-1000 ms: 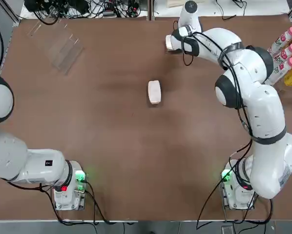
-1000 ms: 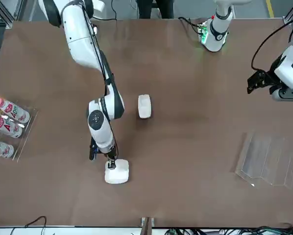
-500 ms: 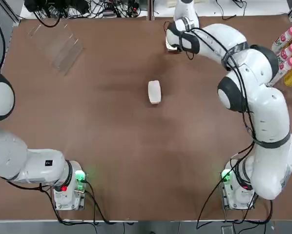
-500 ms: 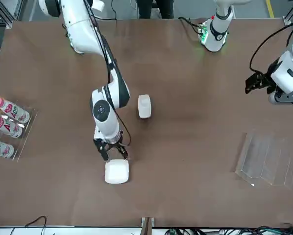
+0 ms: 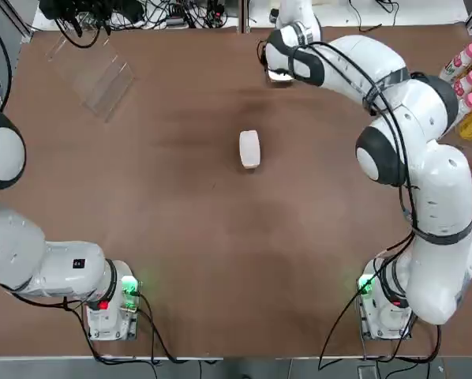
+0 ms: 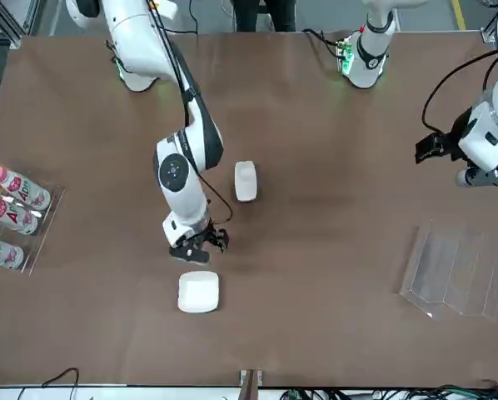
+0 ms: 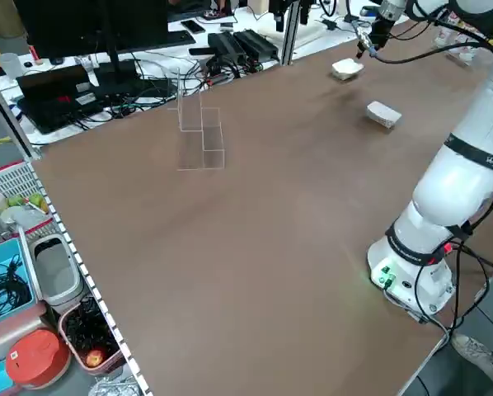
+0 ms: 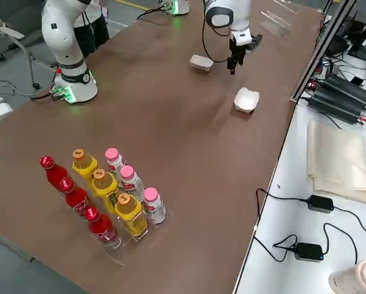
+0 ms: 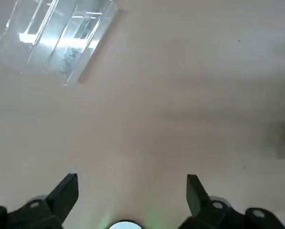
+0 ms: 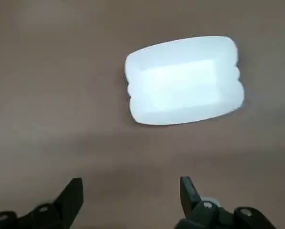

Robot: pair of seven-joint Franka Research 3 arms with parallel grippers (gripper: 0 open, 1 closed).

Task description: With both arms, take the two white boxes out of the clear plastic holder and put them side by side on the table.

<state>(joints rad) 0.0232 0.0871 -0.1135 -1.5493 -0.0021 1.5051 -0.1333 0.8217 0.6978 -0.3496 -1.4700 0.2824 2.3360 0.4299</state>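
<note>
One white box (image 6: 198,292) lies flat near the table's far edge, and the right wrist view shows it (image 10: 183,81) just beyond my fingers. My right gripper (image 6: 207,244) hovers a little to the robot's side of this box, open, with nothing between its fingers (image 10: 188,193). The other white box (image 5: 249,148) rests at the middle of the table (image 5: 220,237). The clear plastic holder (image 5: 94,75) stands at the far left with nothing in it. My left gripper (image 6: 424,152) hangs open above bare table, short of the holder (image 9: 56,40).
A clear rack of bottles (image 5: 463,79) stands at the table's right edge, near my right arm's elbow. Cables and power bricks (image 7: 230,45) lie beyond the far edge.
My right gripper has opened, let go of the far box and drawn back from it towards the robot's side. The box stays on the table. The left arm has barely shifted.
</note>
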